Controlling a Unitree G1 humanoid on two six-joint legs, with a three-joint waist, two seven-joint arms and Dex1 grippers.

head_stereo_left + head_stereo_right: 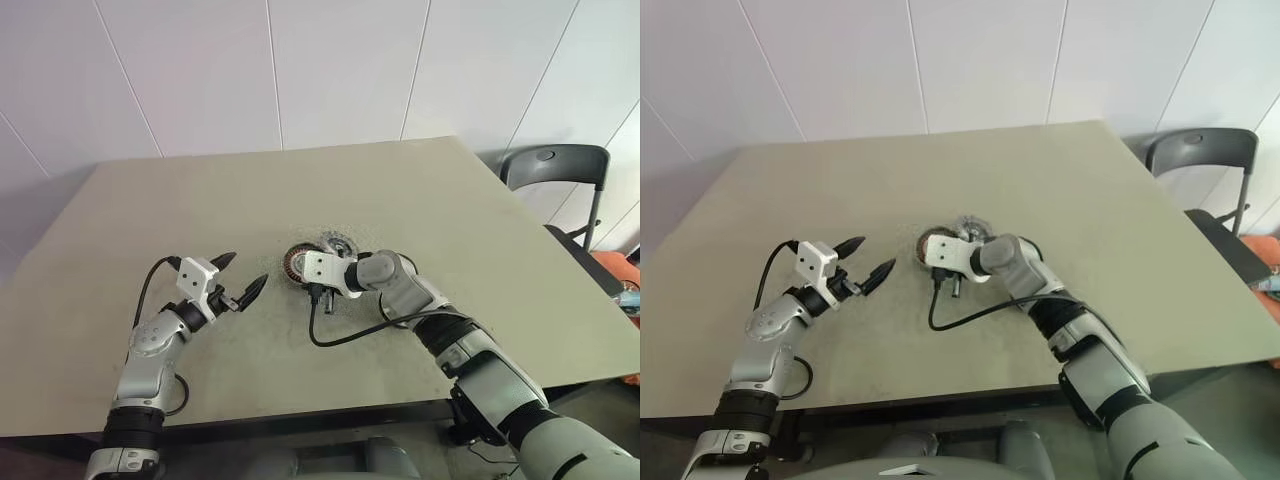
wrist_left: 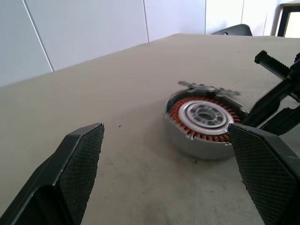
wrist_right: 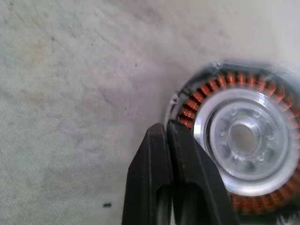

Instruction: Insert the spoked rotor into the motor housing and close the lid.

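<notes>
The motor housing, a round puck with copper windings and a silver centre, lies flat near the middle of the table. Just behind it, the silver spoked rotor rests with its edge against the housing. My right gripper is shut with nothing between its fingers, and its tips are at the housing's outer rim. My left gripper hovers open a short way to the left of the housing, pointing at it.
The beige table carries nothing else. A black cable loops on it under my right wrist. A dark chair stands off the table's far right corner. White wall panels rise behind.
</notes>
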